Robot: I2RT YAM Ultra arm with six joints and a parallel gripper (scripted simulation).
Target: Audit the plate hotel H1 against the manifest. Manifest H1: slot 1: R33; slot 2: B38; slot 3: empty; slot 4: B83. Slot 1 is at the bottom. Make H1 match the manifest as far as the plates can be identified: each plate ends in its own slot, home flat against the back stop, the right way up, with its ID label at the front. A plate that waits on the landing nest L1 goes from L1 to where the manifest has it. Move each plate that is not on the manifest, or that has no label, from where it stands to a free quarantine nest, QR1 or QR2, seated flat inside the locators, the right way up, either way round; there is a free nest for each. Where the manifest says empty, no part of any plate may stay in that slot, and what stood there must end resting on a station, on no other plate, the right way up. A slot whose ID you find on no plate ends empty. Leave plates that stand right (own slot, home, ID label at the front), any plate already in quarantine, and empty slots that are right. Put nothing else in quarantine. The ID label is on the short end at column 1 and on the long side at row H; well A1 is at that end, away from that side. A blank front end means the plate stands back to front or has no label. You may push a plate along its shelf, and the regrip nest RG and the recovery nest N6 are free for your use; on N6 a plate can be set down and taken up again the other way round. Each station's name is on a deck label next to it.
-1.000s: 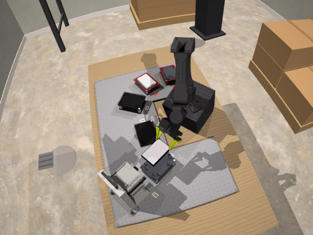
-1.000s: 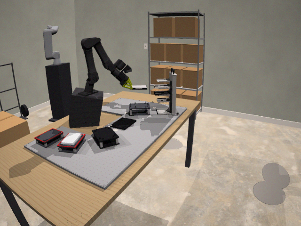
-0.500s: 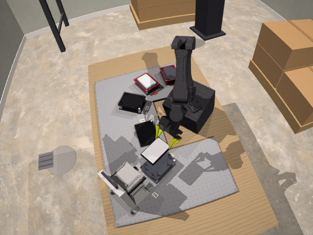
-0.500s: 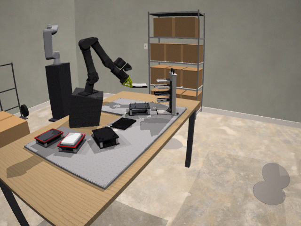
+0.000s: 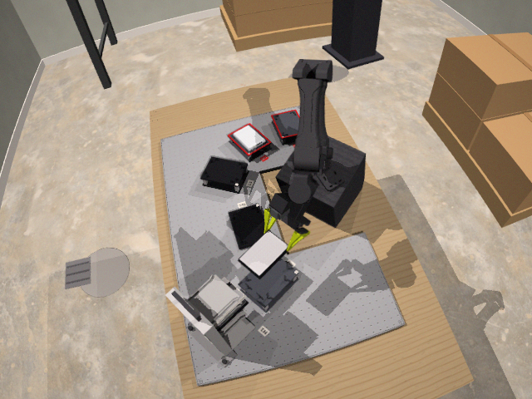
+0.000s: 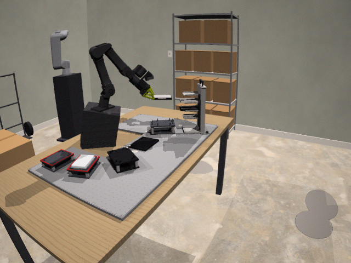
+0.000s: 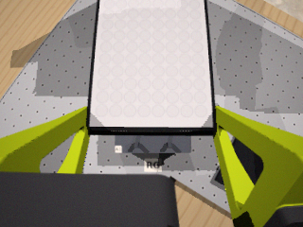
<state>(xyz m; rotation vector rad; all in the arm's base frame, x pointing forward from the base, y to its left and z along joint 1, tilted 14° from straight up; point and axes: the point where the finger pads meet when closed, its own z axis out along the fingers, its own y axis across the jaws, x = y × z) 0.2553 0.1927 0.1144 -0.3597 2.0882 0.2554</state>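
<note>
Gripper (image 7: 151,125) pinching white plate (image 7: 151,61) across its short end, carried flat in the air above regrip nest (image 5: 268,281), long axis running straight out from the fingers, roughly toward plate hotel (image 6: 202,108).

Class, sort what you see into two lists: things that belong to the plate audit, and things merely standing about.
Audit: gripper, held white plate, plate hotel, quarantine nests, RG nest.
Standing about: cardboard boxes, shelf rack, grey arm.
</note>
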